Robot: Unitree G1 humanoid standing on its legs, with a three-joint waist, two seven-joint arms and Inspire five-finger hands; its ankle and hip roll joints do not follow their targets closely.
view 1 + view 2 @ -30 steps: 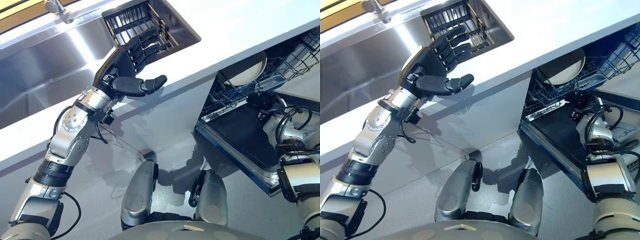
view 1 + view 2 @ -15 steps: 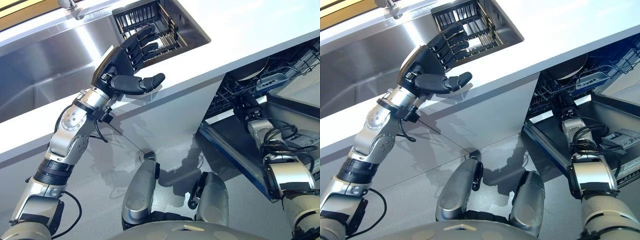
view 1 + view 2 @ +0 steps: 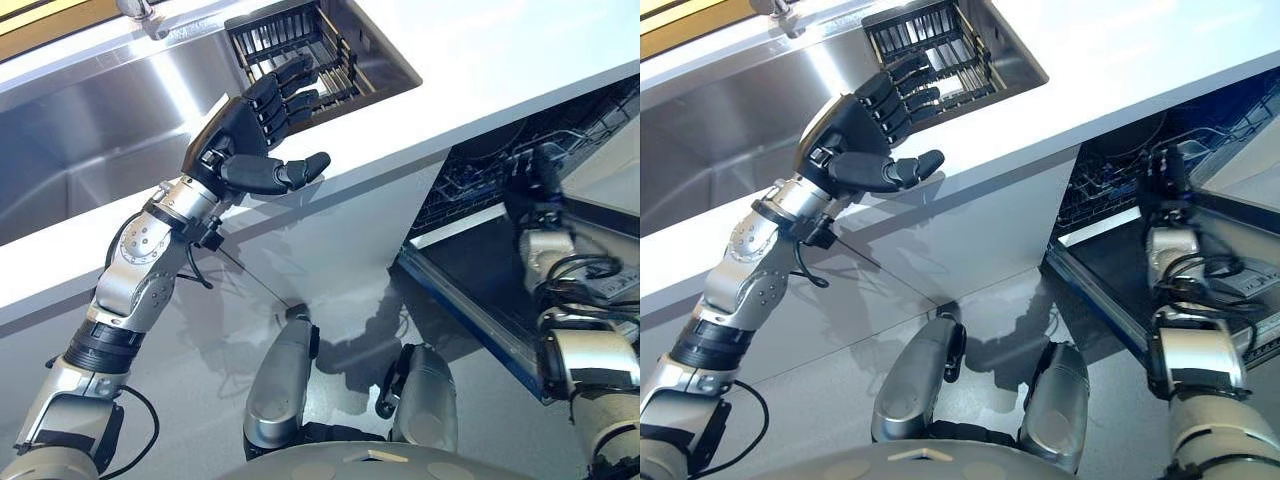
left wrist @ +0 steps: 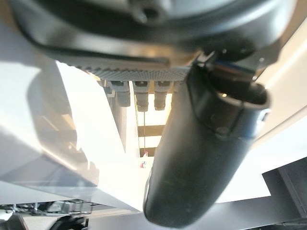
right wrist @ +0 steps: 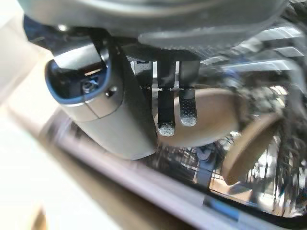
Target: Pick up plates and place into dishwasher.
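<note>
Since half a second ago your right hand has lifted from low against the open dishwasher door to the front edge of the dishwasher rack, under the lip of the white countertop. Your left hand has barely shifted; the head view sits about as it did.

Right hand: your wrist view shows the fingers straight and hanging loose, thumb set apart from them, nothing in its grasp. Just past the fingertips you see two beige plates: one plate lies broad behind the fingers, and a second plate stands on edge, tilted, among the dark rack wires. You cannot tell from here whether the fingers touch the nearer plate. From the head views the rack interior is dark and the plates are hard to make out.

Left hand: raised above the countertop edge, fingers reaching over the near corner of the black dish rack sunk beside the stainless sink. Fingers are extended, slightly bent, thumb jutting sideways, holding nothing.
</note>
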